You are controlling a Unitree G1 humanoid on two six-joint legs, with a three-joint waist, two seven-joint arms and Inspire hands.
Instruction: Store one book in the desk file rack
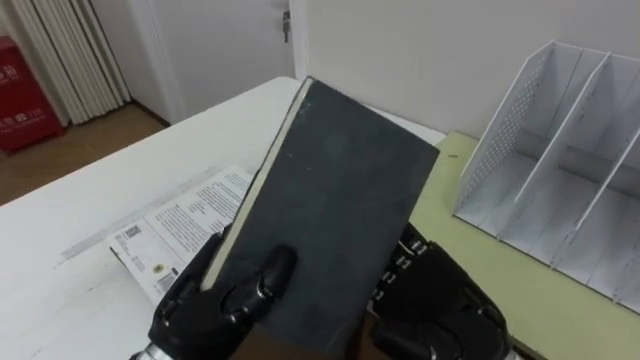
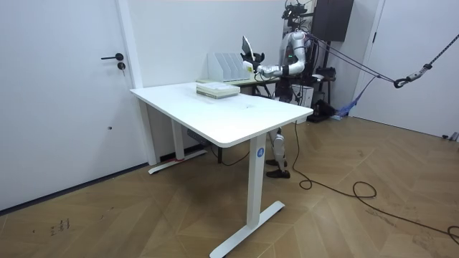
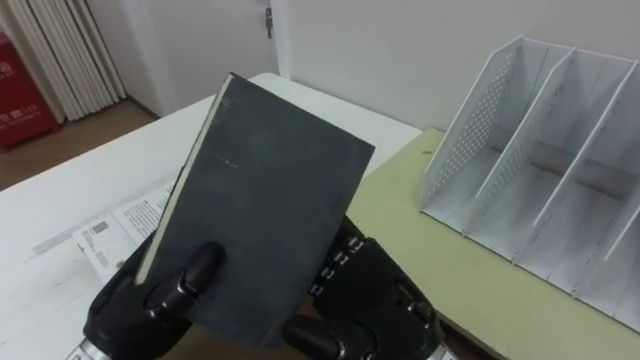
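Note:
A dark grey book [image 1: 335, 195] is held up and tilted in front of me, its pale page edge facing left. My left hand [image 1: 190, 312] grips its lower left corner, thumb pressed on the cover. My right hand [image 1: 440, 310] sits against the book's lower right edge, partly behind it. The white file rack [image 1: 560, 170] with perforated dividers stands to the right on a pale green mat [image 1: 470, 235], apart from the book. In the room view the robot stands behind the white table [image 2: 237, 115], lifting the book [image 2: 247, 47] beside the rack [image 2: 226, 66].
A printed booklet [image 1: 185, 225] lies flat on the white table under my left hand. It appears in the room view as a low stack [image 2: 217, 89]. A door and curtains stand beyond the table's far edge.

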